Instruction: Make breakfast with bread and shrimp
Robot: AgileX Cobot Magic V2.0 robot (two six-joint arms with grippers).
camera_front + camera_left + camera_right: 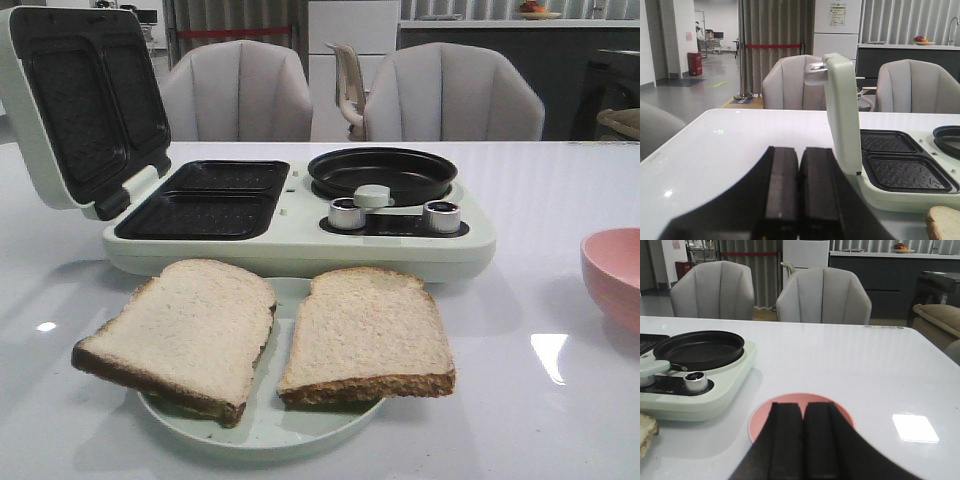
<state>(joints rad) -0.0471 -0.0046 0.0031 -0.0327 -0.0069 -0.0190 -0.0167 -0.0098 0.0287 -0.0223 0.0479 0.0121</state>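
My views are evenly bright under soft overhead indoor light. The glossy white table [560,190] throws back glare: a sharp bright patch near the pink bowl [615,275] in the front view, a smaller one at the table's left, and a square highlight in my right wrist view. Shadows are faint and short, pooling under the plate [260,435] and the bread [365,335]. My left end effector [799,192] and right end effector [804,440] sit close to their lenses, dark and slightly soft. Background chairs stay fairly sharp. All three pictures are somewhat grainy, with mild bending at the edges.
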